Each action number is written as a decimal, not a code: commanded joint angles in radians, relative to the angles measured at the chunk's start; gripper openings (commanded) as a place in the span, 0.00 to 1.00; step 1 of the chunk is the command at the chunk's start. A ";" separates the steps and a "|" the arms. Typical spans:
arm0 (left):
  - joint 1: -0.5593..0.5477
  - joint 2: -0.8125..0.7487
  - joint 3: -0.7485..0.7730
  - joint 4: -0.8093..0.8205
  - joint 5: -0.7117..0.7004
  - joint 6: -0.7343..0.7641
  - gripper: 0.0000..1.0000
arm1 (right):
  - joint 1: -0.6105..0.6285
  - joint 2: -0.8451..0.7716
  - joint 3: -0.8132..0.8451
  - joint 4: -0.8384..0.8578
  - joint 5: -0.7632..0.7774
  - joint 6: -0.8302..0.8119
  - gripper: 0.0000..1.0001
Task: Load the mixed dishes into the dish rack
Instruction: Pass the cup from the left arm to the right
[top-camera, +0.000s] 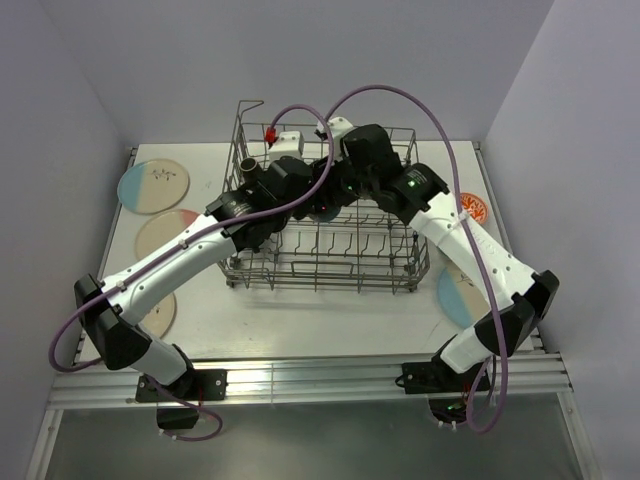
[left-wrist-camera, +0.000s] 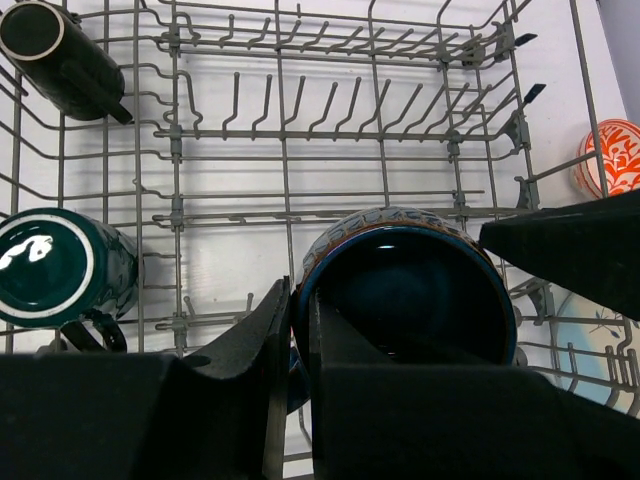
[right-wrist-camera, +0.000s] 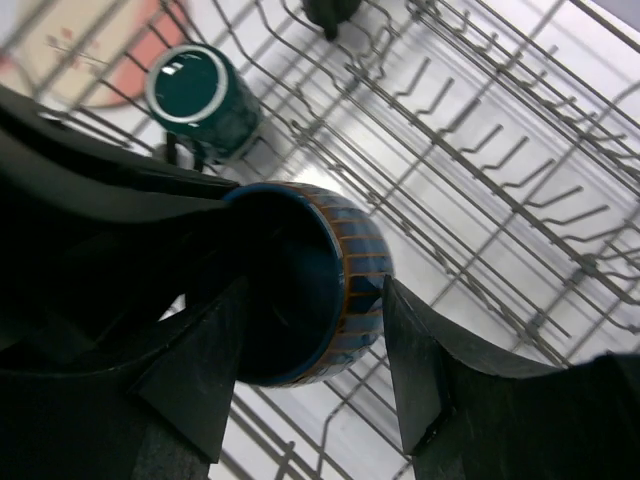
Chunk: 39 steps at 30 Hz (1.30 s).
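Two hands meet at the blue mug (left-wrist-camera: 400, 300), held over the middle of the dish rack (top-camera: 330, 262). Left hand (left-wrist-camera: 300, 310) is nearly shut, pinching the mug's rim; right hand (right-wrist-camera: 314, 290) stands open astride its wall, contact unconfirmed. Early release would likely drop it onto the tines (left-wrist-camera: 300, 105). Free wire floor lies ahead; a teal mug (left-wrist-camera: 50, 265) lies near beside it, limiting sideways travel

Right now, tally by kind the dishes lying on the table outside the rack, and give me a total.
Plates: 4 (blue-and-cream plate, pink-and-cream plate, half-hidden plate, right-side blue plate)
Bowls: 1 (orange-red bowl)
Total: 5
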<state>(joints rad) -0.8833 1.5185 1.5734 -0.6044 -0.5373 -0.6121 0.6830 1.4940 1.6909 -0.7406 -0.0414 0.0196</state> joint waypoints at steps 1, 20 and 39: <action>0.012 -0.017 0.057 0.114 0.046 0.017 0.00 | 0.026 0.014 0.059 0.000 0.101 -0.046 0.62; 0.029 -0.003 0.037 0.149 0.086 0.005 0.00 | 0.036 0.134 0.125 -0.029 0.166 -0.130 0.00; 0.076 -0.325 -0.283 0.377 0.407 0.124 0.69 | -0.046 -0.048 -0.083 0.123 -0.273 -0.460 0.00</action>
<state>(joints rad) -0.8139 1.2575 1.3430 -0.3336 -0.2481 -0.5777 0.6624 1.4902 1.6058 -0.7029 -0.1989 -0.3687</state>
